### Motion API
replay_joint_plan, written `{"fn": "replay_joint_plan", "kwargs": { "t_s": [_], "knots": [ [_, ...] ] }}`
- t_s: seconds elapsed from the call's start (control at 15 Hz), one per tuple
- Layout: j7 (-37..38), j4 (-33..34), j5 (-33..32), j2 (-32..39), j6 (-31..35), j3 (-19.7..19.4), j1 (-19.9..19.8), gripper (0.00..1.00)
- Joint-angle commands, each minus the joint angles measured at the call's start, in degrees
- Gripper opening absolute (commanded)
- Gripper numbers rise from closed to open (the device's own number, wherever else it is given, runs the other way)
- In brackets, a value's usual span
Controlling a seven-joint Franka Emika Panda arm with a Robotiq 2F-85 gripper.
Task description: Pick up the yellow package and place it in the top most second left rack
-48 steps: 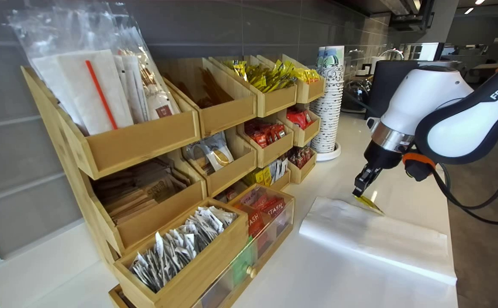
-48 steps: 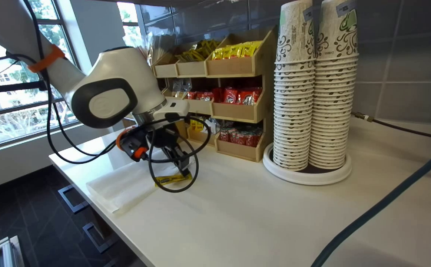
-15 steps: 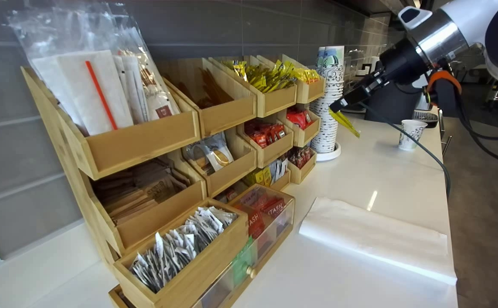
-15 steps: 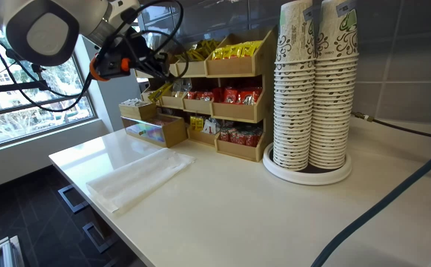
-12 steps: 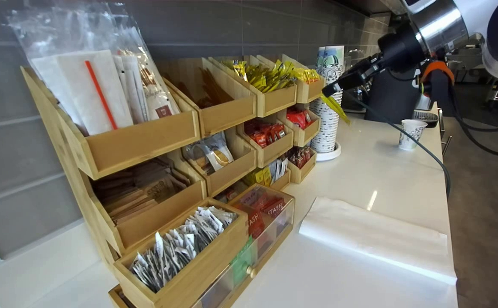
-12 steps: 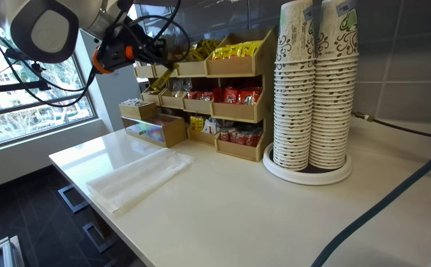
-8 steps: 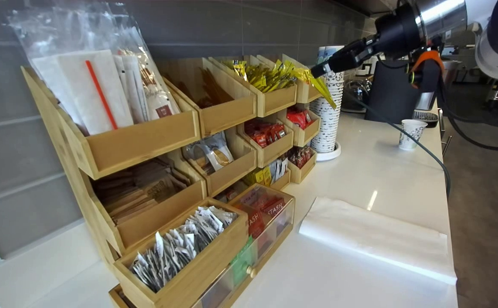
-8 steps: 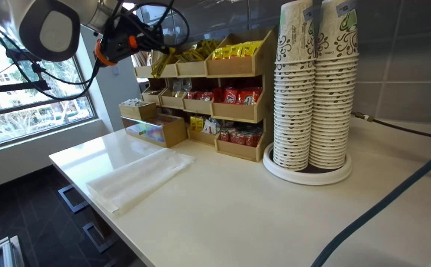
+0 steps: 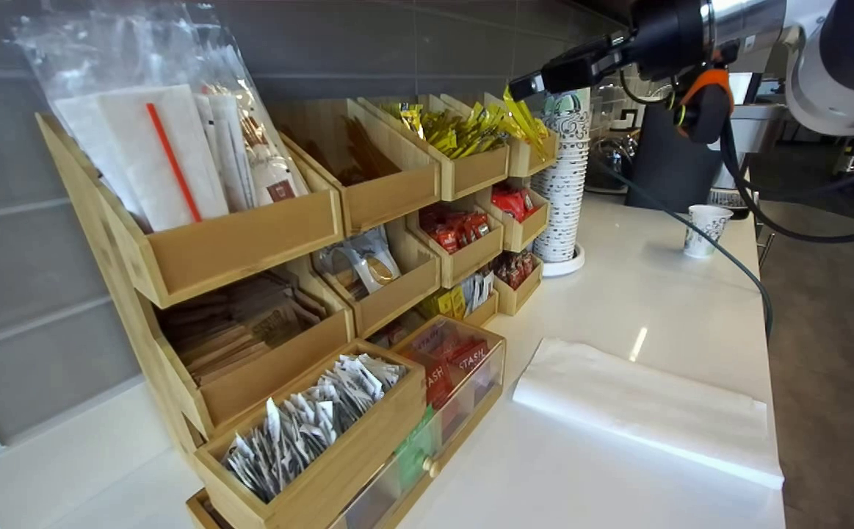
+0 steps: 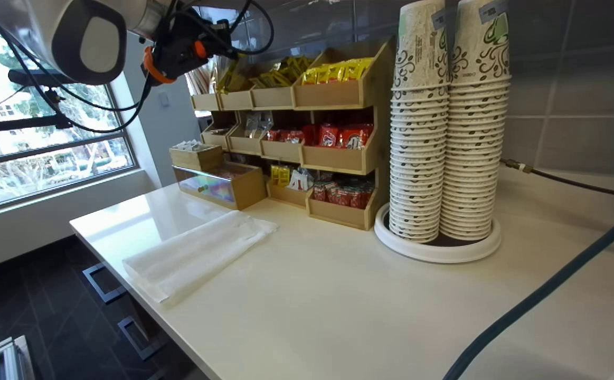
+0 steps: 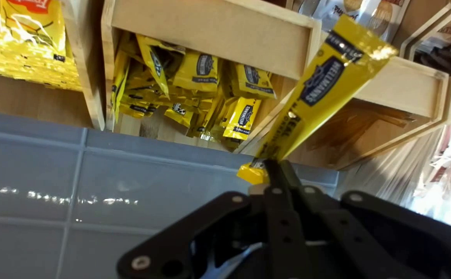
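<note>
My gripper [image 9: 523,87] is shut on one end of the yellow package [image 9: 526,121], a flat narrow yellow packet. In the wrist view, the gripper [image 11: 279,164] pinches the package [image 11: 322,89] near its end, and the rest sticks out over the top bins. In an exterior view, the gripper [image 10: 235,55] holds the package [image 10: 226,78] tilted in front of the top row. The top row's second bin from the left [image 9: 390,197] holds brown sticks. It also shows in the wrist view [image 11: 401,91], to the right of the bin of loose yellow packets.
Bins of yellow packets [image 9: 463,136] stand beside the second bin. A tall plastic bag [image 9: 147,147] rises from the leftmost top bin. Stacked paper cups [image 10: 444,158] stand by the rack. A white cloth [image 9: 639,404] lies on the counter. A tiled wall [image 11: 151,182] stands behind the rack.
The gripper lifted the yellow package off the white cloth and carried it up to the rack's top row. In the last second both rose further and moved closer to the bins.
</note>
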Motion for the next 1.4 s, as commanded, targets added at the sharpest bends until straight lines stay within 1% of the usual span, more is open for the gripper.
{"fn": "replay_joint_plan", "kwargs": {
  "t_s": [0.0,0.07,0.2,0.33,0.53,0.73,0.93,1.13,1.33],
  "knots": [
    [0.0,0.0,-0.1,0.0,0.0,-0.3,0.2,0.01],
    [0.0,0.1,-0.2,0.0,0.0,-0.3,0.2,0.01],
    [-0.4,0.4,-2.1,0.5,4.1,-2.8,4.0,0.0],
    [-0.3,0.9,-3.8,1.2,7.8,-4.8,6.9,0.0],
    [0.5,1.4,-7.1,2.6,13.8,-8.8,11.5,0.0],
    [1.9,2.0,-10.6,4.7,19.9,-14.4,16.4,0.0],
    [4.1,3.3,-14.3,7.4,25.0,-21.0,21.5,0.0],
    [6.6,4.9,-16.8,10.2,28.2,-27.2,26.6,0.0],
    [9.0,6.3,-18.6,12.2,29.8,-32.9,31.4,0.0]
  ]
}}
